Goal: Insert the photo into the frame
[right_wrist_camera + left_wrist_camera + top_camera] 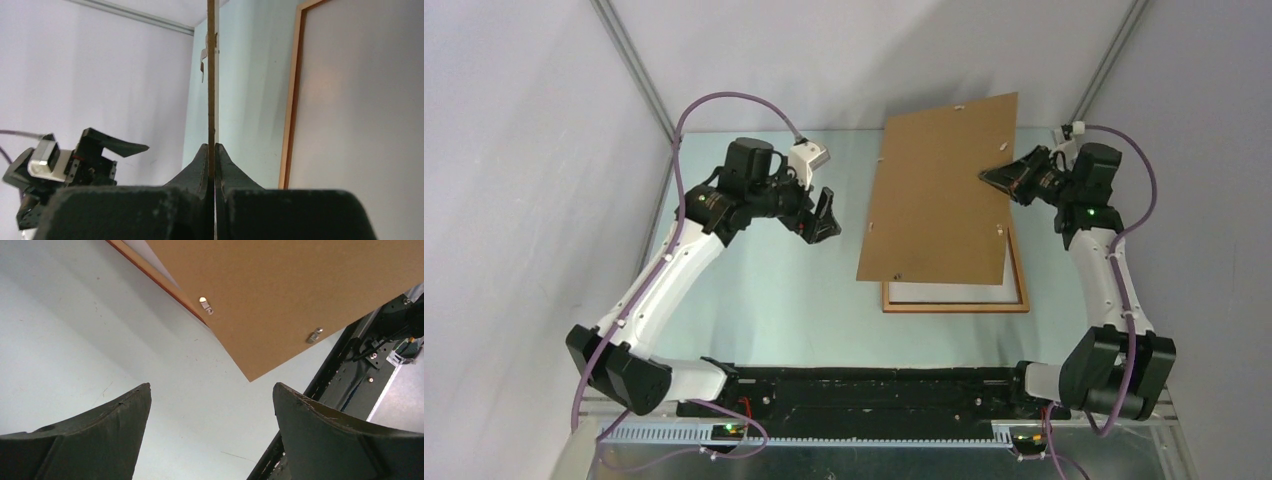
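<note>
- The table (pixel 774 300) is a smooth, pale blue-green surface with faint scuffs.
- A flat brown backing board (pixel 939 190), matte and rectangular like thin fibreboard, hangs tilted above the table's right half and hides most of what lies under it in the overhead view.
- The frame (pixel 956 304) lies flat on the table beneath the board. It is thin orange-brown wood with narrow moulding, and only its near rail and part of its right rail show.
- The photo (pixel 944 292) seems to lie inside the frame with its plain white back up, though only a strip shows. It sits below the right gripper and well apart from the left one.
- The right gripper (pixel 211 147) has its dark fingers pressed together on the board's right edge, which its wrist view shows edge-on as a thin line.
- The left gripper (pixel 211 387) is spread wide and holds nothing, hovering left of the board without touching it.
- Small shiny metal clips (pixel 205 303) sit on the board's face.
</note>
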{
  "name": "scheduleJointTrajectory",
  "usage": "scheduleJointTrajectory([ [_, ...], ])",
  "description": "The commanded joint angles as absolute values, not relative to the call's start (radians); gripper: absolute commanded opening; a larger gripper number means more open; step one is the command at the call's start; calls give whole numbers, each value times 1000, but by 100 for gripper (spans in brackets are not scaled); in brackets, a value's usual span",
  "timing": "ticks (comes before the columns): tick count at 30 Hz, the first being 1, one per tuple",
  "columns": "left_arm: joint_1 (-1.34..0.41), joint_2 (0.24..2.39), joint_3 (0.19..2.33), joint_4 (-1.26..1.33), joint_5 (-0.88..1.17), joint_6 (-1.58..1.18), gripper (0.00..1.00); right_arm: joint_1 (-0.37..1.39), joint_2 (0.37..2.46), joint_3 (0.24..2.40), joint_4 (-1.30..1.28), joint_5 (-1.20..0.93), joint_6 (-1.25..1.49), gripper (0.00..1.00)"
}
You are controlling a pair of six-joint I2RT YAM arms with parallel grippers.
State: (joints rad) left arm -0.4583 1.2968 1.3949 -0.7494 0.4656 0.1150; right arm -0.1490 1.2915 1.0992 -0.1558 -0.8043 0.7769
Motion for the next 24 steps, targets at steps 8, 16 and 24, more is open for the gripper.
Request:
scheduleJointTrajectory([
  [8,-463,1338,1446,-689,460,117,99,-338,1147,1070,-107,-1063,861,0],
  [16,-464,1339,1410,-632,443,89,100,-506,1111,1039,-161,-1183,809,0],
  [24,-463,1322,1388,-605,426,70,100,-575,1167,1036,-242,-1250,661,0],
])
